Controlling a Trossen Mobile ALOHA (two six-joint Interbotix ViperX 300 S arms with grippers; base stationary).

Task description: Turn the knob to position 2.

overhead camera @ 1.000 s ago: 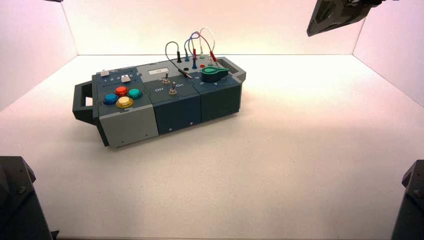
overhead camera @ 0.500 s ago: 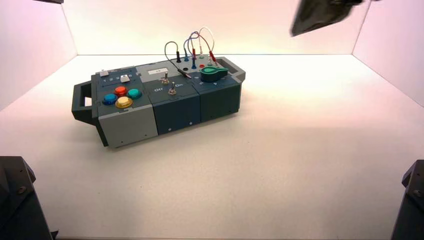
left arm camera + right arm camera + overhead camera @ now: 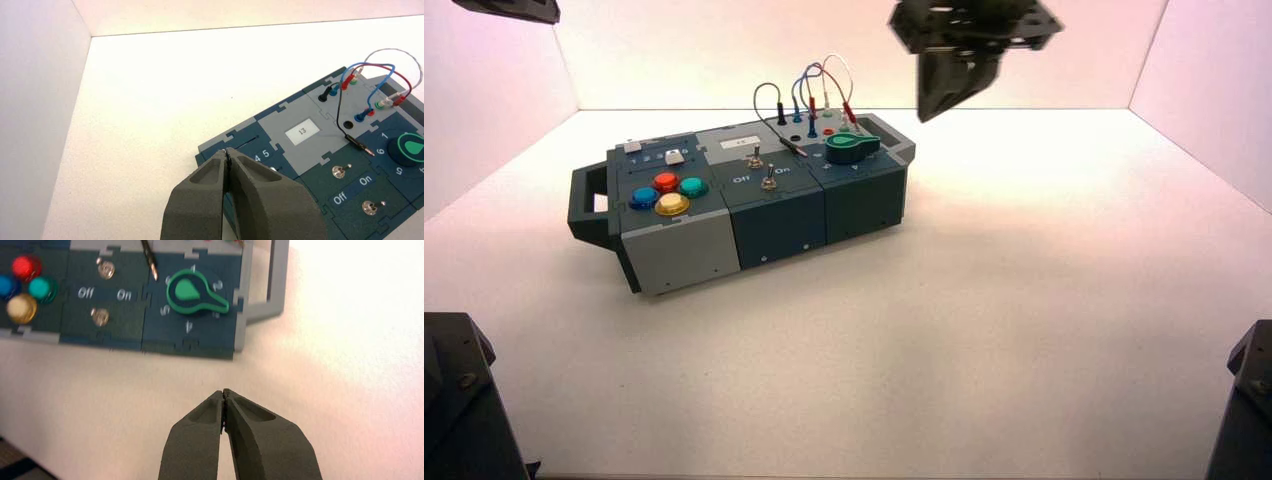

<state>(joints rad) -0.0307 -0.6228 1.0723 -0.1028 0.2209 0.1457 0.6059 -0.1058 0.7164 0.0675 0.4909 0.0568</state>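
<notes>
Box [image 3: 754,205] is sitting on the white surface [image 3: 984,300]. Right tool [image 3: 223,396], clenched and empty, is hovering beside the box's right end. Left tool [image 3: 228,155], clenched, is parked far left. Knob [image 3: 192,292] is sitting at the box's right end, untouched.

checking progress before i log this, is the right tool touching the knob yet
No: in the right wrist view the shut right tool hangs over bare table, apart from the green knob on the box.

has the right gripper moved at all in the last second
Yes. In the high view the right gripper has swung from the upper right corner leftward and down toward the box, now hanging just right of its teal-green knob. The box itself has stayed put.
</notes>
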